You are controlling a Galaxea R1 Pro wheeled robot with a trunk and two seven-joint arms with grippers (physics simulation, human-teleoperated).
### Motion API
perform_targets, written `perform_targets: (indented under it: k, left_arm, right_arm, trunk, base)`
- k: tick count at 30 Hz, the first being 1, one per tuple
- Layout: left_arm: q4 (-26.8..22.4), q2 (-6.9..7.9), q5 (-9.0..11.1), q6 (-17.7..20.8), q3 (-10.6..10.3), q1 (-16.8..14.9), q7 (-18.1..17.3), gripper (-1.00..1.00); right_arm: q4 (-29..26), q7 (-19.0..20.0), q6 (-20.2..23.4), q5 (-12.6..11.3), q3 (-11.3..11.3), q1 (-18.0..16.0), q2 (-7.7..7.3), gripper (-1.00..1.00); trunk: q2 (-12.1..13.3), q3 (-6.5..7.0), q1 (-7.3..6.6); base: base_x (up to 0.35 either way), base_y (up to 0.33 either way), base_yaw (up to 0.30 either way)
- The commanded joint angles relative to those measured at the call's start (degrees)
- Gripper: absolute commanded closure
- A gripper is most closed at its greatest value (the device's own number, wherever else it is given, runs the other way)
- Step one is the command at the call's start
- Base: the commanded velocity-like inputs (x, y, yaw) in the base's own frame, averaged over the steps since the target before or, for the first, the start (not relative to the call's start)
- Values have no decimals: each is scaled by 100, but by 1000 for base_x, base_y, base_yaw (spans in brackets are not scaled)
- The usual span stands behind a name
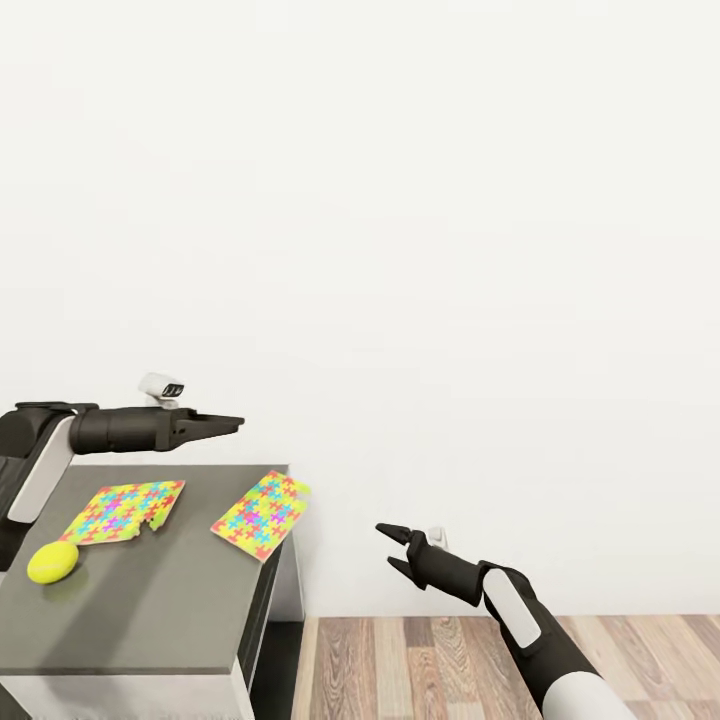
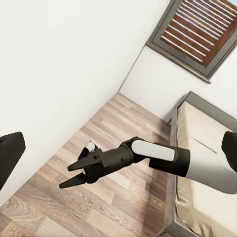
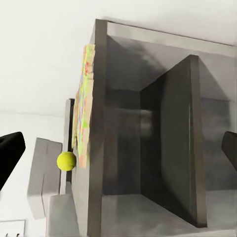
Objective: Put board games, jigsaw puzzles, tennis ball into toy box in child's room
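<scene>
Two jigsaw puzzles lie on the dark grey end of the table (image 1: 170, 610): one (image 1: 122, 511) flat near the left, the other (image 1: 262, 515) hanging over the table's right edge. The tennis ball (image 1: 52, 562) rests in front of the left puzzle. My left gripper (image 1: 228, 423) hovers above the table's far edge, open and empty. Off the table's right side, over the floor, my right gripper (image 1: 390, 545) is open and points toward the table. It also shows in the left wrist view (image 2: 71, 175). The right wrist view shows the ball (image 3: 66, 161) and a puzzle's edge (image 3: 84, 98). The toy box and board games are out of view.
A plain white wall stands behind the table. Wood plank floor (image 1: 430, 660) lies to the table's right. The left wrist view shows the beige bed (image 2: 202, 163) and a grey-framed window (image 2: 197, 34). An open dark shelf cavity (image 3: 148, 148) shows under the tabletop.
</scene>
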Motion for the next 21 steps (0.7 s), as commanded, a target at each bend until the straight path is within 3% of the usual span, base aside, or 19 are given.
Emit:
perform_targets:
  k: [1, 10, 13, 17, 21]
  left_arm:
    - [1, 3, 16, 42, -7, -6, -7, -100]
    - [1, 6, 19, 42, -1, -6, -7, -100]
    - [1, 9, 8, 42, -1, -6, -7, -100]
    - [1, 8, 0, 42, -1, -6, -7, -100]
    - [7, 41, 22, 42, 12, -6, -12, -100]
  right_arm:
    - [0, 6, 22, -6, -3, -4, 1, -100]
    - [4, -34, 4, -13, -3, -9, 26, -100]
    - [33, -76, 10, 19, 10, -73, 136, -100]
    - [263, -408, 59, 42, 36, -361, 328, -100]
    - [467, -712, 90, 21, 40, -493, 352, -100]
  trunk:
    - [-45, -25, 22]
    - [-406, -186, 220]
    - [-486, -222, 264]
    - [-486, -222, 264]
    - [-486, -222, 264]
  base:
    - [0, 0, 0]
    - [0, 0, 0]
    - [0, 0, 0]
    - [0, 0, 0]
    - [0, 0, 0]
